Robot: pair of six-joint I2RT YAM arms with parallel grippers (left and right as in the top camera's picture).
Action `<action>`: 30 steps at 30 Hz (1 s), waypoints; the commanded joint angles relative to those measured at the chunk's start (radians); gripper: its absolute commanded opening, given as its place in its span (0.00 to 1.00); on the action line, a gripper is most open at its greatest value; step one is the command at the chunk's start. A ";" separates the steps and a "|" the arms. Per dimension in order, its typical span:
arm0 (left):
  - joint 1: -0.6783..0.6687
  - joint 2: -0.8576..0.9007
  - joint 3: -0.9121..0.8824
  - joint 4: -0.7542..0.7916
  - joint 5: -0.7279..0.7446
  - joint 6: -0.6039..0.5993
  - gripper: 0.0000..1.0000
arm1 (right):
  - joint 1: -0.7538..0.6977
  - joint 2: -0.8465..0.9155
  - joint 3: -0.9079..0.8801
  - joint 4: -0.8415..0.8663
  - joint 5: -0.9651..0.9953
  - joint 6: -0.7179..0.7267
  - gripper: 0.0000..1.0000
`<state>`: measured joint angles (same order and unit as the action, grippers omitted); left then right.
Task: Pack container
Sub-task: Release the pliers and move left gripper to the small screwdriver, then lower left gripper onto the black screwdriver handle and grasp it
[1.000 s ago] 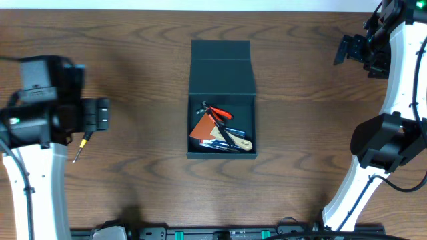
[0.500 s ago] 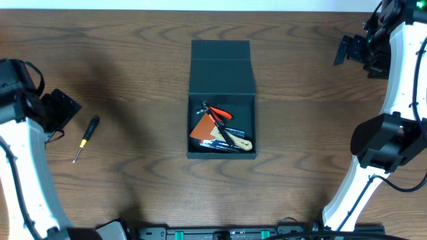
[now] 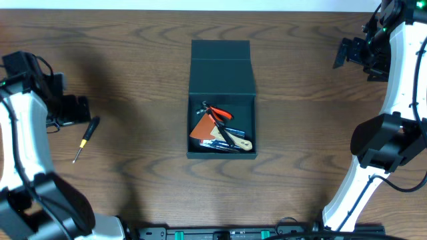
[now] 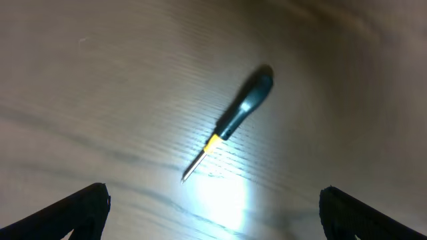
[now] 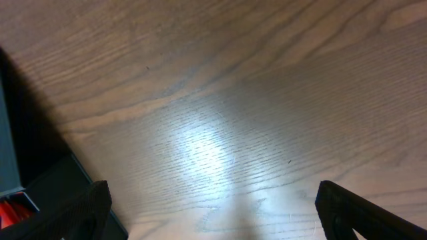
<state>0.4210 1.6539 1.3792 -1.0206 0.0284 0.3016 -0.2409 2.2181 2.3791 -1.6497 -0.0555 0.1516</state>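
Your left gripper point(image 3: 75, 110) gapes wide and empty near the screwdriver point(image 4: 233, 120). Its thin round handle may roll away if you close off-centre, well apart from the container point(image 3: 222, 67).

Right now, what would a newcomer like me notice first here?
The dark container in the middle of the table stands open, lid flipped back, with a red-handled tool and others inside. A lone screwdriver lies on the wood to its left, outside it.
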 commanded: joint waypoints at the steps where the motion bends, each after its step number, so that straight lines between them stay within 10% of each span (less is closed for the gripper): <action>1: 0.003 0.069 -0.004 -0.020 0.036 0.247 0.98 | -0.001 -0.003 -0.005 0.008 0.003 -0.011 0.99; 30: 0.003 0.339 -0.039 0.043 0.053 0.466 1.00 | -0.001 -0.003 -0.005 0.039 0.003 -0.011 0.99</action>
<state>0.4210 1.9636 1.3468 -0.9821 0.0757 0.7418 -0.2409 2.2181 2.3791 -1.6150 -0.0555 0.1516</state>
